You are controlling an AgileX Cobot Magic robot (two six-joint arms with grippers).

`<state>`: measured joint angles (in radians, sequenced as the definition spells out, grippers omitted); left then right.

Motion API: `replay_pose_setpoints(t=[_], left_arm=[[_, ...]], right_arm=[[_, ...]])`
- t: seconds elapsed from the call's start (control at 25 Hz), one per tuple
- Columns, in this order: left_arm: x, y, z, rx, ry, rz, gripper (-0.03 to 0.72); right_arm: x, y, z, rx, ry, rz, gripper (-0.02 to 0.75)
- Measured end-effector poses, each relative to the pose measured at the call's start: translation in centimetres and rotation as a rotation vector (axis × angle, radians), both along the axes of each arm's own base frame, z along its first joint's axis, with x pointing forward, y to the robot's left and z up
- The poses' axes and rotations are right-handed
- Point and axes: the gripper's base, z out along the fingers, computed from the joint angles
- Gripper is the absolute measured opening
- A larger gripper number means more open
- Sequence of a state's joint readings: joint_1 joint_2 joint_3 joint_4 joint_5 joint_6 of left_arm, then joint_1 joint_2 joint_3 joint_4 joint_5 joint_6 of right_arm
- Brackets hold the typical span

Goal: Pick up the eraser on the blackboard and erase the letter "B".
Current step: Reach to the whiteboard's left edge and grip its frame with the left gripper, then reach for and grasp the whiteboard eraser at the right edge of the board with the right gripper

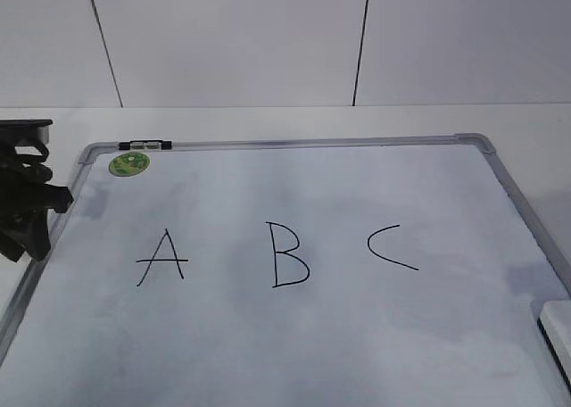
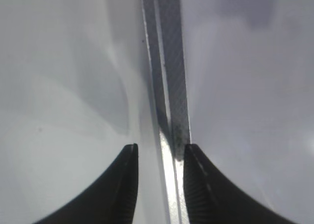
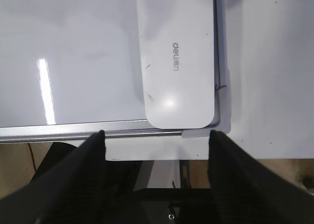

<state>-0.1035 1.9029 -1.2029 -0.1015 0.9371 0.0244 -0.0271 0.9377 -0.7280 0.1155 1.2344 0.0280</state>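
Note:
The blackboard [image 1: 357, 188] is a white dry-erase board with a silver frame, lying flat. The black letter "B" [image 1: 288, 255] stands in its middle. The white eraser [image 1: 557, 334] lies in the board's near right corner, cut off by the picture edge. In the right wrist view the eraser [image 3: 176, 57] lies lettering up, just beyond my open, empty right gripper [image 3: 157, 135], which is over the board's frame [image 3: 73, 130]. My left gripper [image 1: 40, 220] is at the board's left edge. In the left wrist view it [image 2: 161, 150] is open, empty, astride the frame [image 2: 171, 62].
A black "A" [image 1: 161, 258] is left of the "B" and a black "C" [image 1: 390, 247] is right of it. A round green sticker [image 1: 129, 164] and a small clip [image 1: 145, 145] sit at the board's far left corner. The table's front edge [image 3: 147, 159] shows below the right gripper.

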Motion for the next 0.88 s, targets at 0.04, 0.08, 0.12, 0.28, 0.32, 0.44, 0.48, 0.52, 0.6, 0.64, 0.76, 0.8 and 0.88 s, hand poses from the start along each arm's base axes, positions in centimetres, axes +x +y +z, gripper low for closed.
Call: replay_pose_setpoints(t=[0.04, 0.08, 0.12, 0.28, 0.32, 0.44, 0.48, 0.52, 0.6, 0.64, 0.76, 0.8, 0.88], left_arm=[[0.04, 0.0, -0.14, 0.0, 0.001, 0.0, 0.239], [0.05, 0.0, -0.23, 0.001, 0.004, 0.0, 0.239], [0.08, -0.01, -0.38, 0.001, 0.006, 0.0, 0.239], [0.13, -0.01, -0.61, 0.001, 0.01, 0.001, 0.239], [0.14, -0.01, -0.66, 0.002, 0.011, 0.001, 0.239], [0.15, -0.02, -0.66, 0.0, 0.01, 0.002, 0.239], [0.15, -0.02, -0.66, 0.0, 0.01, 0.002, 0.239], [0.15, -0.02, -0.66, 0.0, 0.01, 0.002, 0.239], [0.15, -0.04, -0.66, -0.002, 0.01, 0.003, 0.239], [0.15, -0.05, -0.66, -0.003, 0.01, 0.004, 0.239], [0.15, -0.07, -0.66, -0.005, 0.01, 0.005, 0.239], [0.15, -0.07, -0.66, -0.005, 0.01, 0.005, 0.239], [0.16, -0.07, -0.66, -0.005, 0.009, 0.005, 0.239]], right_arm=[[0.0, 0.0, 0.0, 0.0, 0.0, 0.0, 0.494], [0.0, 0.0, 0.0, 0.0, 0.0, 0.0, 0.494], [0.0, 0.0, 0.0, 0.0, 0.0, 0.0, 0.494], [0.02, 0.0, 0.05, 0.0, -0.002, 0.002, 0.494], [0.01, 0.0, 0.03, 0.0, -0.001, 0.002, 0.494], [0.02, 0.0, 0.07, 0.0, -0.003, 0.002, 0.494], [0.03, 0.0, 0.07, -0.001, -0.003, 0.003, 0.494], [0.03, 0.0, 0.07, -0.001, -0.003, 0.003, 0.494], [0.04, 0.0, 0.07, -0.001, -0.005, 0.003, 0.494], [0.04, 0.0, 0.07, -0.001, -0.005, 0.003, 0.494], [0.04, 0.0, 0.07, -0.001, -0.005, 0.003, 0.494], [0.04, 0.0, 0.07, -0.001, -0.005, 0.003, 0.494], [0.04, 0.0, 0.07, -0.001, -0.005, 0.003, 0.494]])
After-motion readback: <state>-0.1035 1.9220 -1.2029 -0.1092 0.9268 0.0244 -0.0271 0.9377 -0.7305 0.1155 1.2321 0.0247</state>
